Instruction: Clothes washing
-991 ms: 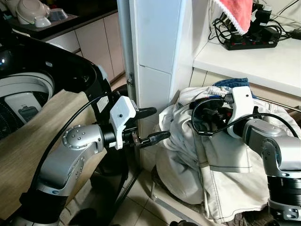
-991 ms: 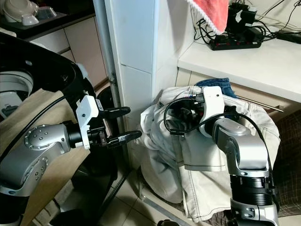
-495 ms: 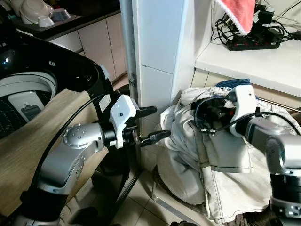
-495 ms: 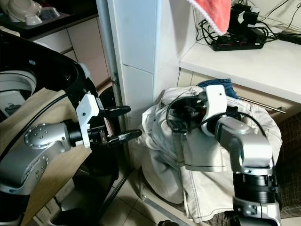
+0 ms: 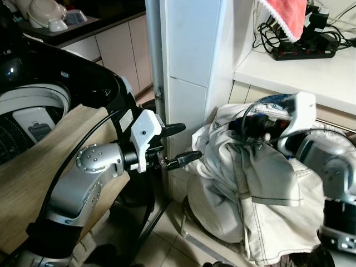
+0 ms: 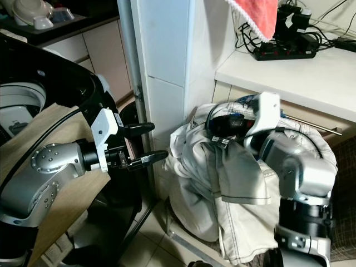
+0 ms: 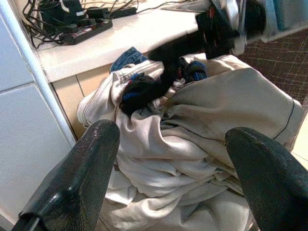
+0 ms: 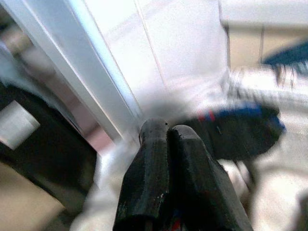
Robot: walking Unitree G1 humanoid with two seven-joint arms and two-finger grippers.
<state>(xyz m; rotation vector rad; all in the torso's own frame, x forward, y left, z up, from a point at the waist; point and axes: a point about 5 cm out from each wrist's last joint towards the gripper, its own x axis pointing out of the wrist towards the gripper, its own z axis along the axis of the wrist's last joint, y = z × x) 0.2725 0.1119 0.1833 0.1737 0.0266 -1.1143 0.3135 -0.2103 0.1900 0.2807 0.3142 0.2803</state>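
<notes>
Presently, step: pulling laundry from the heap, judged from the pose.
Right claw [image 8: 166, 159]: black fingers pressed together, at the top of the pile of clothes [image 5: 261, 194], apparently pinching a dark garment [image 7: 139, 91] with blue and red trim; hold looks thin, cloth barely visible between the tips.
Left claw [image 5: 181, 144]: fingers spread wide, nothing between them, hovering at 9 o'clock of the pile, just beside the white pillar [image 5: 189, 50].
Doing it well: lift slowly and straight up so the dark piece slips free of the pale trousers; watch the arm's own cable near the folds. Left claw could steady or catch trailing cloth.
Risk: weak pinch may drop the piece; heavier cloth may drag along.
Pile: mostly cream cotton with dark stitched seams, crumpled, draped over a low stand on the tiled floor, below the white surface [image 5: 300, 72] with the power strip [image 5: 303, 51]. Blue denim peeks at 12 o'clock.
Washer [image 5: 33, 111]: lid up, drum open, 9 o'clock of the scene, well apart from the pile.
</notes>
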